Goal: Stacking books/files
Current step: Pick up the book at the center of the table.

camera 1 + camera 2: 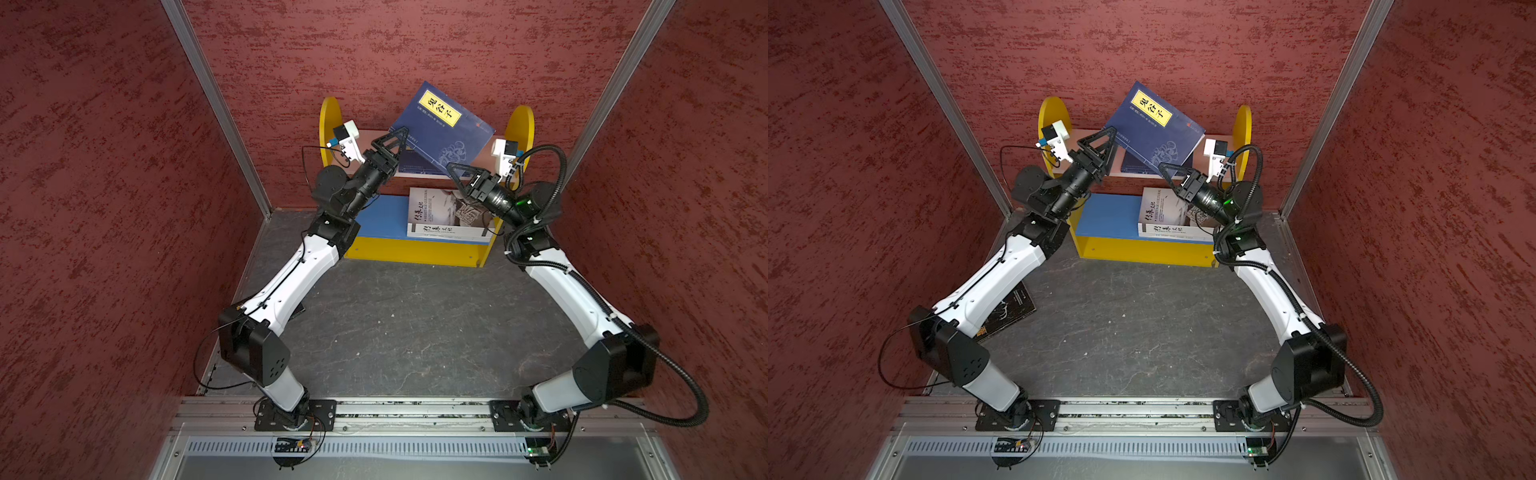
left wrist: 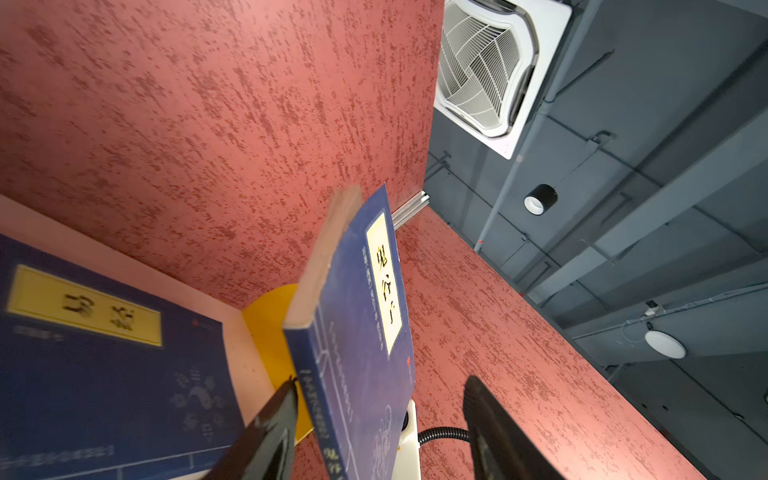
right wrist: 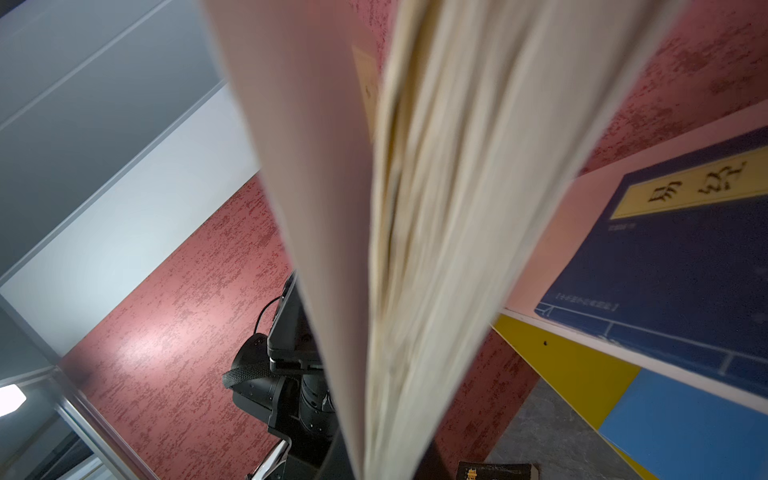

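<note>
A thin navy book [image 1: 442, 124] with a yellow title label is tilted in the air above the shelf, seen in both top views [image 1: 1152, 122]. My right gripper [image 1: 451, 168] is shut on its lower corner, and its fanned page edges [image 3: 436, 208] fill the right wrist view. My left gripper [image 2: 382, 380] is open around the book's spine edge, with one finger [image 2: 490, 415] well clear of the cover. A second navy book [image 2: 104, 353] lies flat on the upper shelf. White/grey books [image 1: 440, 216] lie on the lower blue shelf. A black book [image 1: 1009, 311] lies on the floor under my left arm.
The small shelf unit [image 1: 415, 249] is yellow, with a blue lower board and round yellow side panels [image 1: 330, 124]. It stands against the red back wall. Red walls close in on both sides. The dark grey floor [image 1: 415, 332] spreads in front of the shelf.
</note>
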Controlling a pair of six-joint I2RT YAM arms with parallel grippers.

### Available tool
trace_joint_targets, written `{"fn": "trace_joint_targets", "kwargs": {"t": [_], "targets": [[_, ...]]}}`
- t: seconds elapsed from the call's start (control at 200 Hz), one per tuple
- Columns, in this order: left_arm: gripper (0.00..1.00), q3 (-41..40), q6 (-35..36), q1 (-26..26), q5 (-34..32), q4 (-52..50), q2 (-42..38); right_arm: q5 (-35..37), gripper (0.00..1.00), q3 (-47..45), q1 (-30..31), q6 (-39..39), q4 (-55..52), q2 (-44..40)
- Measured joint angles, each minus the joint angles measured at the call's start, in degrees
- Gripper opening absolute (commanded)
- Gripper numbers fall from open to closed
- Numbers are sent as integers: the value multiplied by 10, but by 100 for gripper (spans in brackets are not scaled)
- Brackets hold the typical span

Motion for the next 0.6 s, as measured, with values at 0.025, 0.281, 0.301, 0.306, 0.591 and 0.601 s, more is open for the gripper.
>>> {"fn": "trace_joint_targets", "kwargs": {"t": [0.025, 0.281, 0.301, 0.306, 0.591, 0.601], "targets": [[68, 0, 0, 9, 8, -12, -4, -7, 10, 0, -6, 3, 0, 0], [69, 42, 9, 76, 161, -138, -11, -123, 11, 20, -55, 69, 11, 7], [69, 43, 10, 78, 173, -144, -11, -131, 11, 24, -57, 73, 12, 8], [69, 43, 10, 78, 175, -145, -11, -133, 11, 25, -58, 73, 12, 8], [60, 46, 17, 80, 277, -166, -11, -211, 13, 74, -71, 86, -2, 11], [60, 46, 16, 80, 279, -164, -11, -212, 13, 74, -71, 86, -2, 11]]}}
